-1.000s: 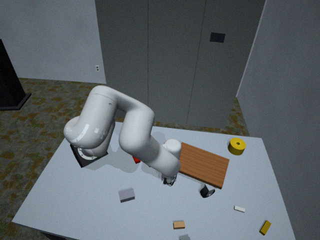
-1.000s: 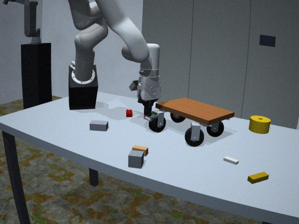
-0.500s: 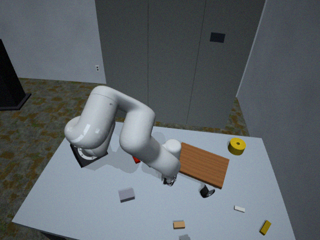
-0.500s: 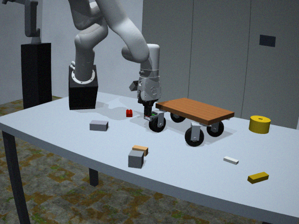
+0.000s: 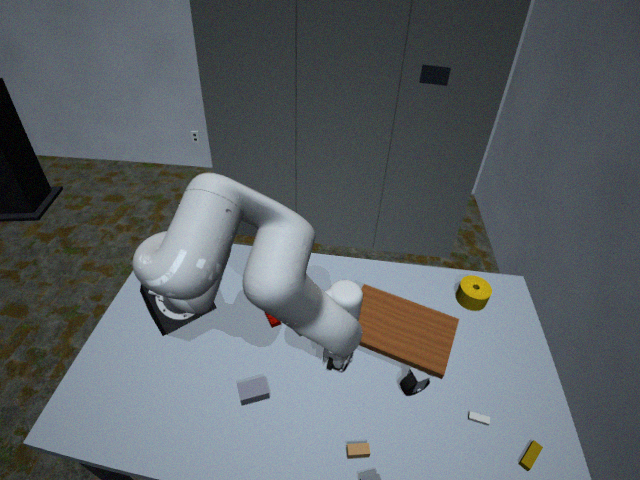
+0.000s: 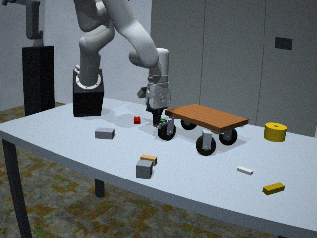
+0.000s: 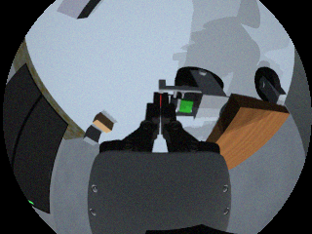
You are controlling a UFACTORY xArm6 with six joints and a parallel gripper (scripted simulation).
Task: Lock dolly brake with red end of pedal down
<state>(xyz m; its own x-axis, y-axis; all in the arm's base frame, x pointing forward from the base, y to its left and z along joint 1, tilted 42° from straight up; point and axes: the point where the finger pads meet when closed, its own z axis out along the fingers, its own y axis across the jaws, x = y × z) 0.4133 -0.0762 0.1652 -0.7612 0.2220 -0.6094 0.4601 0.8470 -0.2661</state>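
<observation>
The dolly (image 6: pixel 206 118) has a brown wooden deck on black casters and stands in the middle of the table; it also shows in the top view (image 5: pixel 405 330). The brake pedal (image 6: pixel 161 122) sits on the front-left caster (image 6: pixel 167 132), with a green end toward the deck and a thin red end on the outer side. In the wrist view the green end (image 7: pixel 186 107) lies just right of my fingertips and the red end (image 7: pixel 160 99) right at them. My gripper (image 6: pixel 156 119) is shut and empty, pointing straight down with its tips on the pedal's red end (image 7: pixel 160 112).
A small red brick (image 6: pixel 136 120) lies left of the caster. A grey block (image 6: pixel 104 133), a tan block (image 6: pixel 148 158), a grey cube (image 6: pixel 143 168), a white bar (image 6: pixel 244 170), a yellow bar (image 6: pixel 273 188) and a yellow cylinder (image 6: pixel 275 132) lie around the table. The arm's base (image 6: pixel 87 95) stands at the back left.
</observation>
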